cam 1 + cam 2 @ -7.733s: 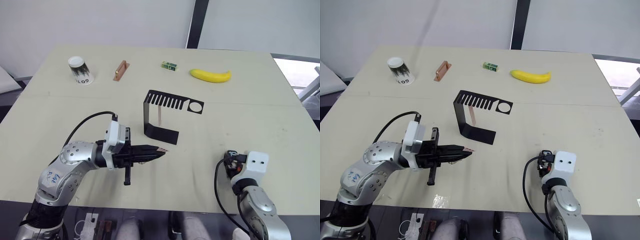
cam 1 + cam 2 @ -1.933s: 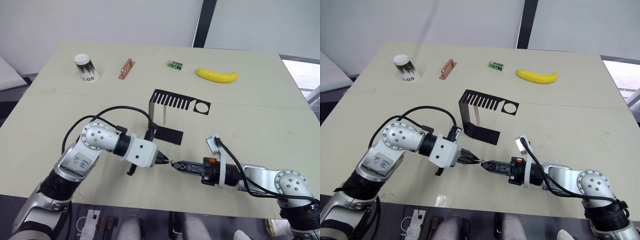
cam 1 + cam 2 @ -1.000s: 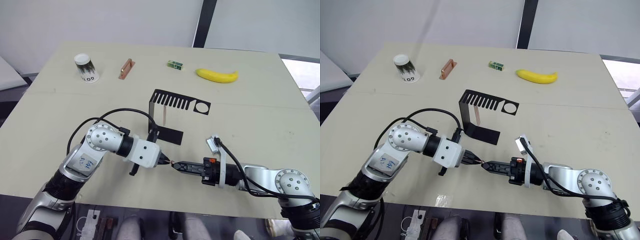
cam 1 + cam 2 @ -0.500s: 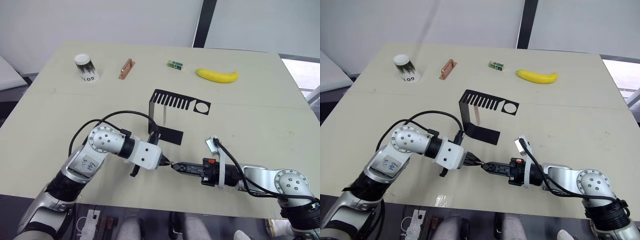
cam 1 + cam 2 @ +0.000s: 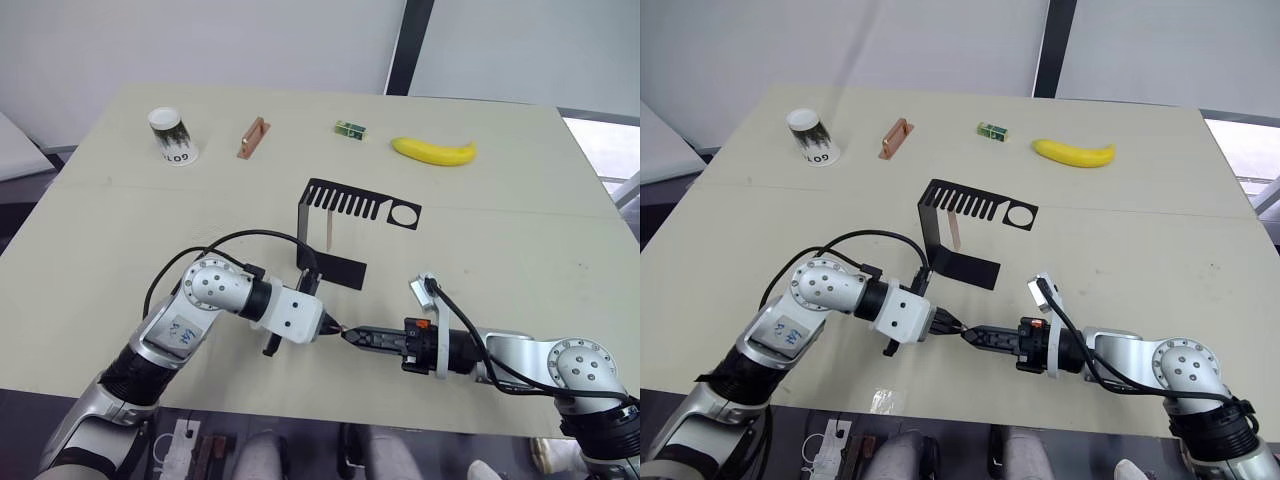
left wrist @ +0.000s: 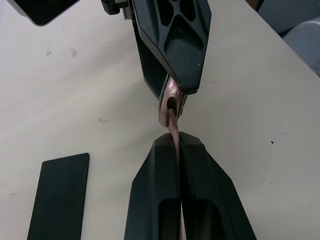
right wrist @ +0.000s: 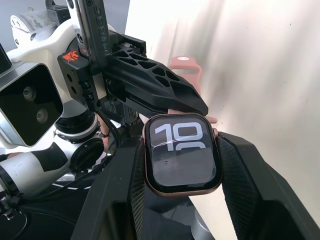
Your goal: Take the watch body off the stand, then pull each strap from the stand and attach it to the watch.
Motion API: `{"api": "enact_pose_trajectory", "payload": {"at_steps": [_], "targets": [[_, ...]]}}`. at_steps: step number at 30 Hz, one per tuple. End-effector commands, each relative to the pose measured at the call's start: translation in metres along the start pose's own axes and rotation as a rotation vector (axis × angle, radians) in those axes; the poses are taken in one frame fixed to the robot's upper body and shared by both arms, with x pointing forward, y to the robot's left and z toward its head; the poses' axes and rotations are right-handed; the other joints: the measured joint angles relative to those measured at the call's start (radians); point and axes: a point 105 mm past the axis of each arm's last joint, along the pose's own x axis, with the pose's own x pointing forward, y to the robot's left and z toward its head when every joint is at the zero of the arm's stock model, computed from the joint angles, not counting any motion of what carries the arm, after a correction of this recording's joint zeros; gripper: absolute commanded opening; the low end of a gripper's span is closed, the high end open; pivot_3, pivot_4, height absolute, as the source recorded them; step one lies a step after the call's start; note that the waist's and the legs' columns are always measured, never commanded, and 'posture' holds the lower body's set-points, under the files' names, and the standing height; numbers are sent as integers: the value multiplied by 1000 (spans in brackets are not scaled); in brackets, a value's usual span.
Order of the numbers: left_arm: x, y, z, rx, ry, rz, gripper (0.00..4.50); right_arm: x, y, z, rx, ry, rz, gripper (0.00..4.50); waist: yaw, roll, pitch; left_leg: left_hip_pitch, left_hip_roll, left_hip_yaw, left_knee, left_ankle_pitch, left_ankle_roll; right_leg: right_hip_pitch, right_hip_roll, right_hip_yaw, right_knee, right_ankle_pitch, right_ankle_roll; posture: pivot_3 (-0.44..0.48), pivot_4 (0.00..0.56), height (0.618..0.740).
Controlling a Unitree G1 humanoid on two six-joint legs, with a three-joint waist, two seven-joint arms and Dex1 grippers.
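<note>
The small rose-gold rounded-square watch body (image 7: 181, 154) with white "10" on its dark screen sits clamped between the right gripper's (image 7: 182, 165) two black fingers, held low over the near middle of the pale table (image 5: 520, 240), well clear of the black bent sheet-metal stand (image 5: 340, 235). The left gripper (image 6: 177, 150) is clenched on one thin pale pink strap (image 6: 173, 120), whose rounded end meets the watch edge tip to tip. By my judgement you are on the first strap attachment: body is off the stand, strap not yet clearly seated. The next move calls for sliding the strap end square into the case slot, keeping both grips firm; a skewed push could bend the flexible band. The second pale pink strap (image 5: 953, 231) hangs from the stand's comb-slotted top plate, untouched. Far edge: a yellow banana (image 5: 434, 151), a small green box (image 5: 349, 128), a copper-brown bar (image 5: 252, 137) and a paper cup (image 5: 168, 135).
</note>
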Motion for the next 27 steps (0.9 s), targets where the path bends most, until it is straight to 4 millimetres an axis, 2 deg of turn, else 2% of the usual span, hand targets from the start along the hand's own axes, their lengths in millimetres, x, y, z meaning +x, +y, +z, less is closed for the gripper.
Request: {"api": "enact_pose_trajectory", "payload": {"at_steps": [1, 27], "targets": [[7, 0, 21, 67, -78, 16, 0, 6, 23, -5, -18, 28, 112, 1598, 0, 0, 0, 0, 0, 0, 0, 0, 0, 0, 0, 0, 0, 0, 0, 0, 150, 740], [-1, 0, 30, 88, -115, 37, 0, 8, 12, -13, 9, 73, 43, 1598, 0, 0, 0, 0, 0, 0, 0, 0, 0, 0, 0, 0, 0, 0, 0, 0, 150, 740]]}}
